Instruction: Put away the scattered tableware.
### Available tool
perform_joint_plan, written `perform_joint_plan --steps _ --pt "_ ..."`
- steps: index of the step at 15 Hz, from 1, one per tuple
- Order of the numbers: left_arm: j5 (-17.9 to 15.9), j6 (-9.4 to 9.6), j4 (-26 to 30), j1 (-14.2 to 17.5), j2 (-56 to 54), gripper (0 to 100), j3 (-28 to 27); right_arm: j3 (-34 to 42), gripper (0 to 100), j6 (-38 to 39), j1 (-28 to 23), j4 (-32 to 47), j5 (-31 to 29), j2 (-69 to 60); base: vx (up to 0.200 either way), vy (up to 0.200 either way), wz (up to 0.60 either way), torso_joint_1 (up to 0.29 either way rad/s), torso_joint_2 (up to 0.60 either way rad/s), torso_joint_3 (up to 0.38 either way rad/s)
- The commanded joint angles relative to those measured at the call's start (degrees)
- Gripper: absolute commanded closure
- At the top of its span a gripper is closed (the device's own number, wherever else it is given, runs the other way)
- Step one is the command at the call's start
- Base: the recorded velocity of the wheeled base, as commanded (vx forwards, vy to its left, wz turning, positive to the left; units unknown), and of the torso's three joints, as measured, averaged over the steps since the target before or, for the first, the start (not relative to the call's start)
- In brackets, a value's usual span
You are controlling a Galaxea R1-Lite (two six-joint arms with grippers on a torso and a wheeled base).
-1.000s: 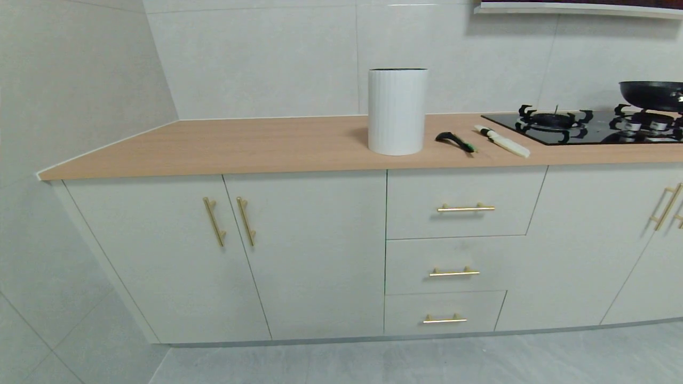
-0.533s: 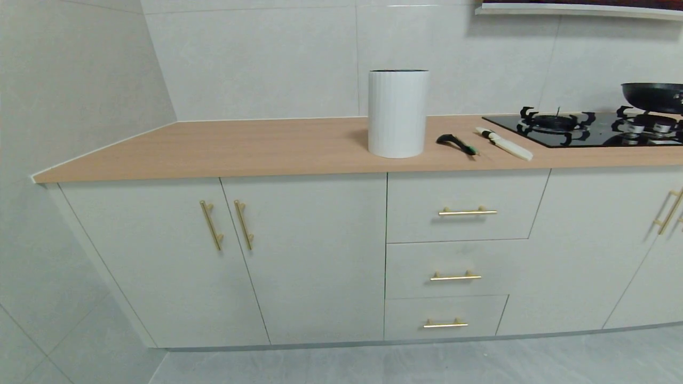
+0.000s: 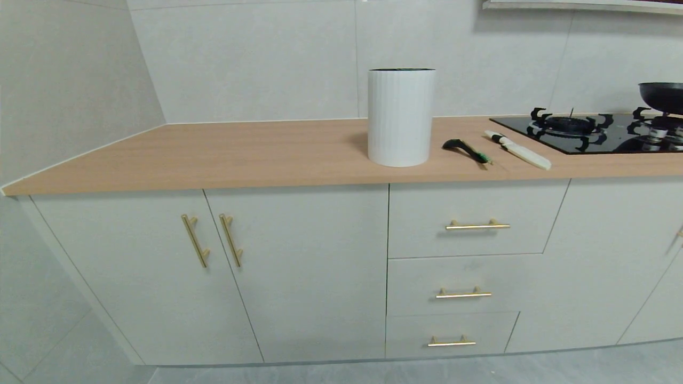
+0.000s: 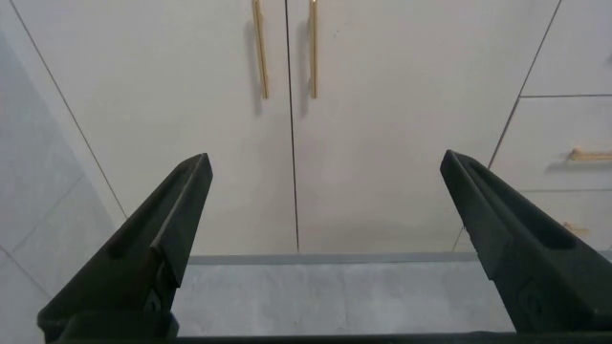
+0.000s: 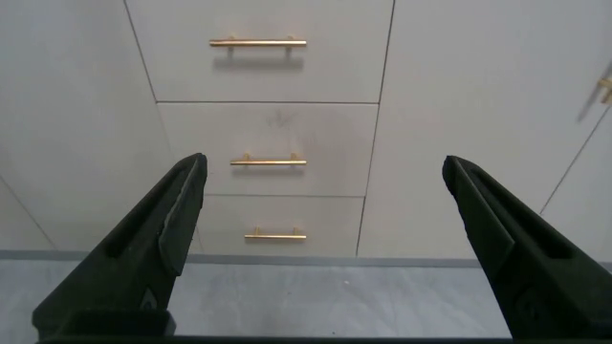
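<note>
A tall white ribbed canister (image 3: 400,117) stands on the wooden countertop (image 3: 240,152). To its right lie a black-and-green peeler (image 3: 467,150) and a knife (image 3: 517,150) with a cream blade and a black-and-white handle. My left gripper (image 4: 320,172) hangs low and open, facing the double cabinet doors (image 4: 287,105). My right gripper (image 5: 320,172) is also open and low, facing the stack of drawers (image 5: 268,124). Nothing sits between either pair of fingers.
A black gas hob (image 3: 597,133) with a dark pan (image 3: 661,96) takes up the counter's right end. Below are cabinet doors with gold handles (image 3: 211,248) and three drawers (image 3: 469,261). A tiled wall closes the left side; grey floor lies in front.
The whole head view has shifted: the counter and cabinets look larger and lower, so the camera has moved closer. Nothing on the counter has moved.
</note>
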Motion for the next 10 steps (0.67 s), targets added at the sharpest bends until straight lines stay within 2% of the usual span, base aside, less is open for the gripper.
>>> perform_joint_plan --steps 1,7,9,10 --pt "0.01 -0.01 0.02 0.02 0.02 0 0.0 0.0 0 -0.02 0.04 -0.06 0.02 0.02 0.0 0.0 0.0 0.0 0.0 0.0" --pt "0.01 0.07 0.02 0.02 0.02 0 0.0 0.0 0 0.24 0.04 -0.06 -0.51 0.02 0.0 0.0 0.0 0.0 0.0 0.0" --pt "0.01 0.07 0.02 0.02 0.02 0 0.0 -8.09 0 5.34 0.04 -1.37 -0.68 0.2 0.0 0.0 0.0 0.0 0.0 0.0" --pt "0.01 0.07 0.02 0.02 0.02 0 0.0 -8.53 0 4.55 0.4 2.93 0.28 2.57 0.0 0.0 0.0 0.0 0.0 0.0"
